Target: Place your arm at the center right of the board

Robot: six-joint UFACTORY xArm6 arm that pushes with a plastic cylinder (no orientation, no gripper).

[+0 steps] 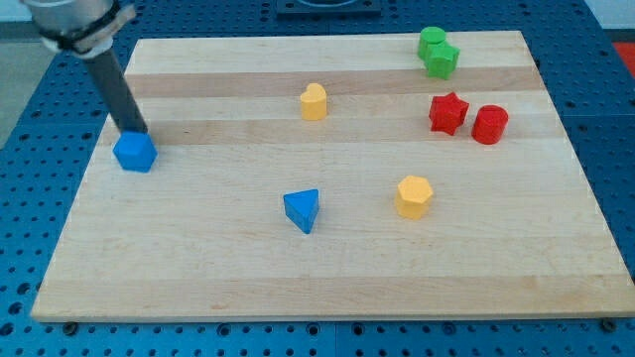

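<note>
One long diagonal separates the rod's tip [136, 131] from its goal: the tip sits at the table's [327, 283] far left edge in the view, while the centre right of the board lies right across the width, toward the view's right and slightly lower. That target zone is bare wood just right of and below the red cylinder [489, 124]. The arm has no fingers, so nothing is gripped or held; the rod simply ends in a blunt point that touches, or nearly touches, the top of the blue cube-like block [135, 153] just below it.

A straight path rightward would likely pass between the yellow rounded block [314, 101] above and the blue wedge [302, 209] below, then between the red star [447, 112] and the yellow hexagonal block [414, 195]. Both gaps look wide enough, though the red cylinder stands near the finish.

The two green blocks [436, 52], stacked close together at the view's top right, are well clear of that line. The board is pale, smooth planked wood with visible grain bands; the blocks look like matte, hard-edged painted pieces that would slide easily if nudged.
</note>
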